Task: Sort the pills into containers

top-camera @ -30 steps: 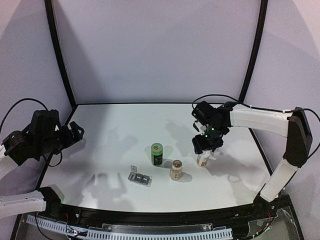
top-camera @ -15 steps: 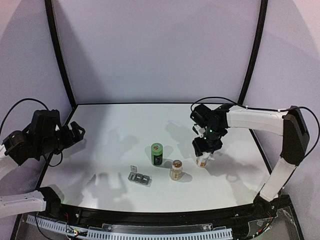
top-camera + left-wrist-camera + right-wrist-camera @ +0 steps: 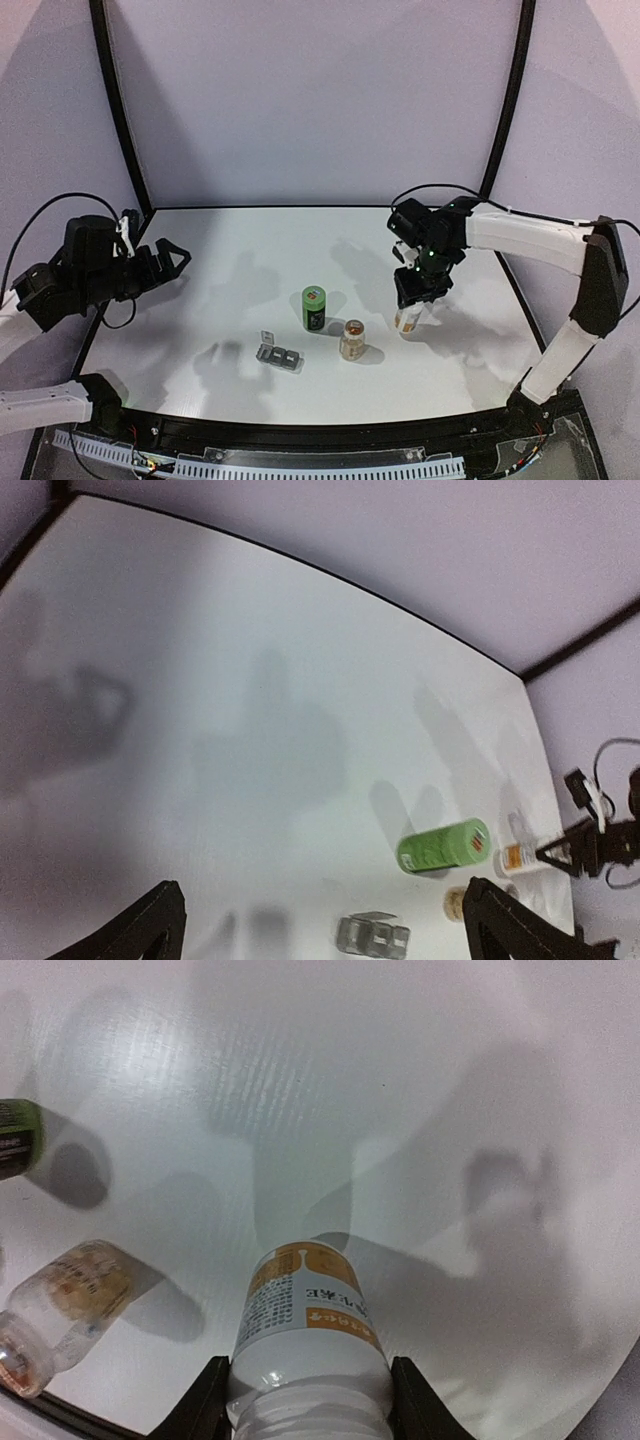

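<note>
Pill box (image 3: 279,356) contents unclear, one lid raised; right gripper (image 3: 412,303) grips white bottle (image 3: 305,1325); left gripper (image 3: 172,258) spread wide

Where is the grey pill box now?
Top view: the grey pill box lies left of the clear bottle, nearer the camera than the green bottle.

Top view: right gripper (image 3: 410,308) covers the white bottle's (image 3: 407,322) upper part, so the cap isn't visible. Pill box (image 3: 279,356) is too small to tell what's in the compartments.
Right wrist: white bottle's top is cut by the bottom edge. Green bottle (image 3: 14,1138) is mostly off the left edge. Clear bottle's (image 3: 60,1300) cap end is clipped at the left edge.
Left wrist: left fingers (image 3: 150,930) are cut by the bottom edge. Pill box is tiny and soft, lids unreadable. Right arm (image 3: 600,840) is half off the right edge.
</note>
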Controlling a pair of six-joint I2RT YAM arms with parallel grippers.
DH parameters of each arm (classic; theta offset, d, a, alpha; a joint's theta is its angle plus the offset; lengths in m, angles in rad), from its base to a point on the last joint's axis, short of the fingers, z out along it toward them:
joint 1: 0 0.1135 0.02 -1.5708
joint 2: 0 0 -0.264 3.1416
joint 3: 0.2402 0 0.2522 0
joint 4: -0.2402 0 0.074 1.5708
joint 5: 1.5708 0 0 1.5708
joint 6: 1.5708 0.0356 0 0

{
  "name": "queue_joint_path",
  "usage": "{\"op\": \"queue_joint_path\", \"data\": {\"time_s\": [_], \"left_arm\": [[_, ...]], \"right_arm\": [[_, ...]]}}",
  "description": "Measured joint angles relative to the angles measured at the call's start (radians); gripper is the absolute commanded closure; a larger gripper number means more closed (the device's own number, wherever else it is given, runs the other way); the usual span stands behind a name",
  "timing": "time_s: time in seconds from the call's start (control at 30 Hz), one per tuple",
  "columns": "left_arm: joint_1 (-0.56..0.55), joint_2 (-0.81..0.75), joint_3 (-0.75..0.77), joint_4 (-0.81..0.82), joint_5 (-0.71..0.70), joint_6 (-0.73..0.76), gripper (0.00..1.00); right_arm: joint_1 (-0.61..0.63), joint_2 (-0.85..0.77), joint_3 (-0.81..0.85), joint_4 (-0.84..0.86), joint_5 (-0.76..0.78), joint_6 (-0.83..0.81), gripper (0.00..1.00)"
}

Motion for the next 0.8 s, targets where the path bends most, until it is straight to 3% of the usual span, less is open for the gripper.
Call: {"op": "queue_joint_path", "data": {"time_s": [0.17,0.3,0.5,0.8], "left_arm": [[-0.008,0.104,-0.003,0.200,0.301,0.104,0.01],[-0.099,0.220,0.030,0.292,0.440,0.220,0.01],[-0.329,0.339,0.191,0.361,0.492,0.438,0.01],[-0.466,0.535,0.364,0.374,0.431,0.649,0.01]], "right_arm": [[0.000,-0.118,0.104,-0.074,-0.107,0.033,0.80],[0.003,-0.211,0.191,-0.096,-0.231,0.059,0.81],[0.072,-0.222,0.321,-0.129,-0.438,0.130,0.84],[0.133,-0.141,0.375,-0.128,-0.652,0.320,0.83]]}}
